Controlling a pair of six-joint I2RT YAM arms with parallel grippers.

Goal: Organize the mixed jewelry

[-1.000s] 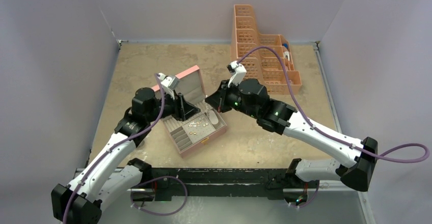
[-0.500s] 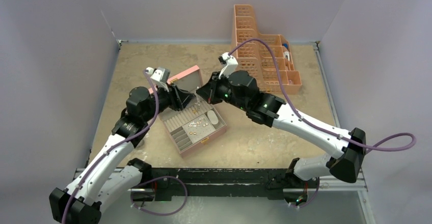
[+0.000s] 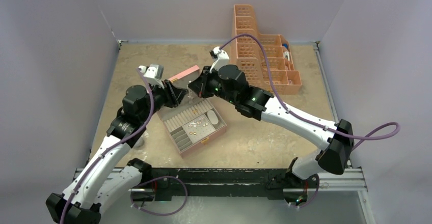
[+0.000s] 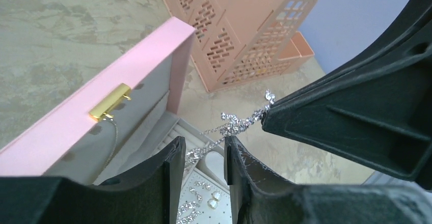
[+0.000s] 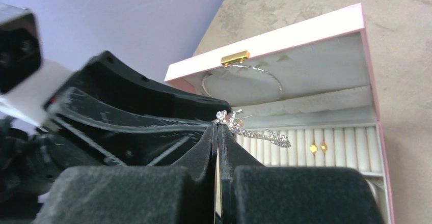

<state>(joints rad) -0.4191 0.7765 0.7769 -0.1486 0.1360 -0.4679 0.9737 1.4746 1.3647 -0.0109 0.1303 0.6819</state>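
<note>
The pink jewelry box stands open, its lid upright. My right gripper is shut on a silvery sparkly chain, which hangs from its tip above the ring rolls. My left gripper is open just beside it. In the left wrist view the chain runs from the right gripper down between my left fingers, touching neither pad clearly. Small silvery pieces lie in the tray below. Two small gold studs sit in the ring rolls.
A thin necklace hangs inside the lid under a gold clasp. A pale oval pad lies in the box's right compartment. An orange perforated rack stands at the back right. Purple walls enclose the table.
Both grippers rose a little higher above the box and moved back and left. The right gripper lifted the silvery chain with it, and the left gripper stays close beside it.
</note>
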